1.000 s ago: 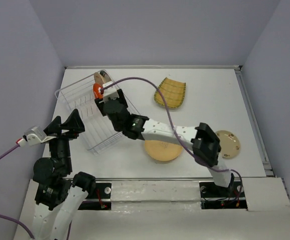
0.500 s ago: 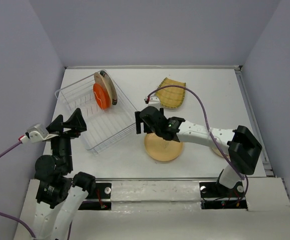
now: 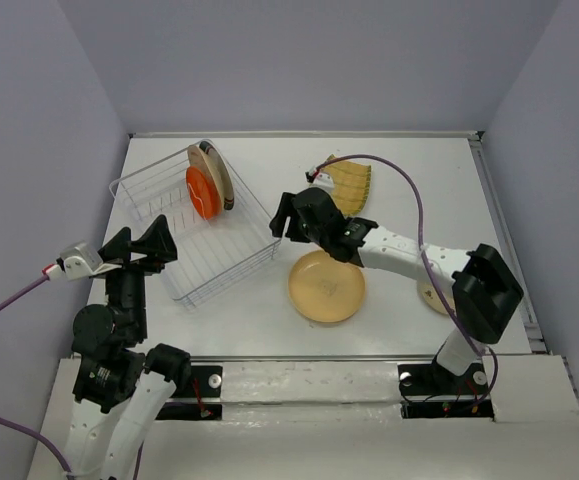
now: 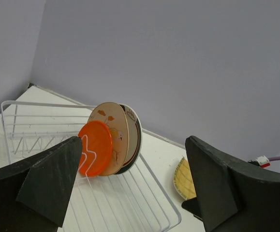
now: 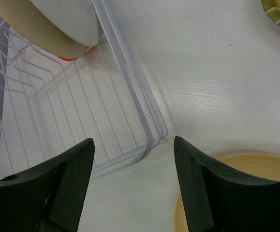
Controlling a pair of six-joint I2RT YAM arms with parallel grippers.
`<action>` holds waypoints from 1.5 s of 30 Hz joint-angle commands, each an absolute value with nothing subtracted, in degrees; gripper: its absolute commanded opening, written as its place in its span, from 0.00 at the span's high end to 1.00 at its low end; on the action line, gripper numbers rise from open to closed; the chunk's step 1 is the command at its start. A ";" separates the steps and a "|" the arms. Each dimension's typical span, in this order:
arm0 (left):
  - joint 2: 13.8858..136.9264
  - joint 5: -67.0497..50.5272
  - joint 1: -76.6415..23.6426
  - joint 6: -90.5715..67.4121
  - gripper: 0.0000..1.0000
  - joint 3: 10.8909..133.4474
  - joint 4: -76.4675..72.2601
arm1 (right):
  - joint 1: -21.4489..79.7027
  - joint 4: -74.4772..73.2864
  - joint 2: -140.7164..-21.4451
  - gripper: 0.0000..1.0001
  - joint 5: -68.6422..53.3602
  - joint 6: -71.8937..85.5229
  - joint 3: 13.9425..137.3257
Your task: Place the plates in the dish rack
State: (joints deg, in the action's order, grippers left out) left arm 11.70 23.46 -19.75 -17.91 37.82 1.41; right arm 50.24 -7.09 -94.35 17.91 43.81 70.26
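Your dish rack [image 3: 191, 240] is a basket of thin white wire with open grid sides, set skewed at the left of the white table [image 3: 419, 180]. Three round plates stand on edge at its far end, leaning together: a glossy orange-red plate [image 4: 96, 147] in front, a matte tan plate [image 4: 111, 129] with a faint motif behind it, and a dark-rimmed plate [image 4: 136, 137] at the back. A squarish yellow woven-look plate [image 3: 349, 183] lies toward the far side, a smooth round tan dish [image 3: 326, 288] lies flat near the front, and a cream plate [image 3: 435, 296] shows partly behind your right arm [image 3: 399, 250]. That arm stretches leftward, the right gripper [image 3: 281, 222] hanging over the rack's right corner, fingers spread wide and holding nothing. Your left gripper [image 4: 130, 193] is raised at the rack's near left, aimed across it, fingers wide apart and empty.
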 commanded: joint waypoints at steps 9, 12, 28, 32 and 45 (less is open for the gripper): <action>11.95 22.59 -19.34 -17.67 0.01 37.00 -2.29 | 45.18 -12.03 -107.57 0.62 7.66 30.09 84.89; 11.87 22.41 -19.34 -17.58 0.01 37.09 -2.29 | 44.65 -14.76 -109.24 0.78 4.66 20.61 88.85; 11.78 22.50 -19.34 -17.49 0.01 37.00 -2.20 | 37.79 -24.77 -116.54 0.93 -12.38 -6.14 102.03; 11.78 22.67 -19.34 -17.58 0.01 37.00 -2.20 | 37.27 -26.71 -116.46 0.93 -13.54 -9.58 103.71; 11.34 22.50 -19.25 -17.67 0.01 36.91 -2.20 | 34.90 -23.04 -101.62 0.15 -2.06 4.72 101.44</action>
